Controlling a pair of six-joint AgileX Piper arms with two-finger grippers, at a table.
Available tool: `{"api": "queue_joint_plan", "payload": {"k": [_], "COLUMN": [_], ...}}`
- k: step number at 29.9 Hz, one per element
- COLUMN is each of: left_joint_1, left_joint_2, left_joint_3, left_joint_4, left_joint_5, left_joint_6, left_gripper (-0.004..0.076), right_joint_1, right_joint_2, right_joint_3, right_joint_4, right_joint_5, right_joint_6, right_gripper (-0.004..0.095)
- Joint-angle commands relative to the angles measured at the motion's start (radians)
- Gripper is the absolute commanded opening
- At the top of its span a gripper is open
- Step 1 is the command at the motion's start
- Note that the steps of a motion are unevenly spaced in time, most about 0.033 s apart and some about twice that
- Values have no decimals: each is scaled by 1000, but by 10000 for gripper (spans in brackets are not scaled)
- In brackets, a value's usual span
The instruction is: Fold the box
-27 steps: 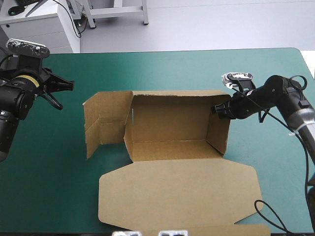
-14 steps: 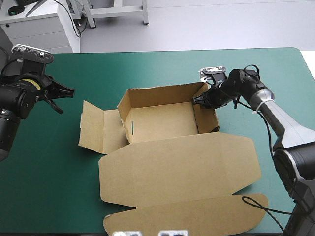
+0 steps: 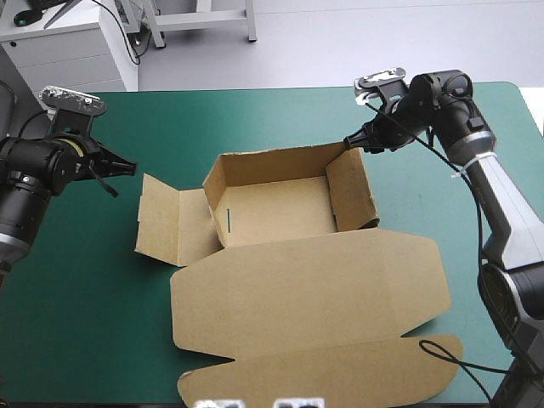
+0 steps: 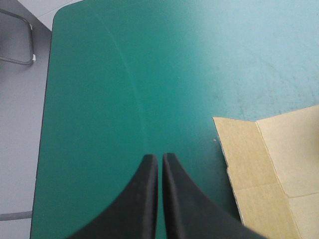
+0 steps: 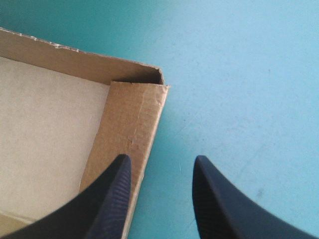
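Box [image 3: 280, 212] mid-table [image 3: 255, 119]: walls up, lid flat toward near edge. Left fingers [image 4: 142, 199] clenched, empty, beside box's left flap. Right fingers [image 5: 107, 199] spread apart, holding nothing, above far right corner.

Table [image 3: 280, 119], teal-green cover: filling most of the high view, its far corners showing rounded, its far edge running near the top. Box [image 3: 276, 212], brown board: resting directly on the cover around the middle, standing as an open tray with its far, left and right walls raised. Lid [image 3: 310, 293]: lying flat on the cover, reaching toward the near edge. Side flap [image 3: 174, 225]: lying opened out on the cover, just left of the tray.
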Motion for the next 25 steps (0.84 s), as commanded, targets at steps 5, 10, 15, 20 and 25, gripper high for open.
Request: {"api": "queue_joint_plan", "payload": {"k": [5,10,15,20,25], "left_joint_1": [74,179,208,208,208], "left_joint_2": [-27,-27,-27,-27,-27], "left_joint_3": [-25,-25,-25,-25,-25], "left_joint_4": [-24,-165,-255,-255,-251], "left_joint_5": [-23,16,72,86,86], "left_joint_6": [-46,18,87,87,87], "left_gripper": [12,12,12,11,9], "right_joint_1": [-1,-1,-1,-1,-1], "right_joint_2": [-63,-47,14,87,156], "right_joint_3": [-34,1,2,2,2], "right_joint_4": [24,75,73,94,98], "right_joint_5": [81,81,80,80,80], "right_joint_6": [36,34,17,8,6], "right_gripper": [333,333,333,333,333]}}
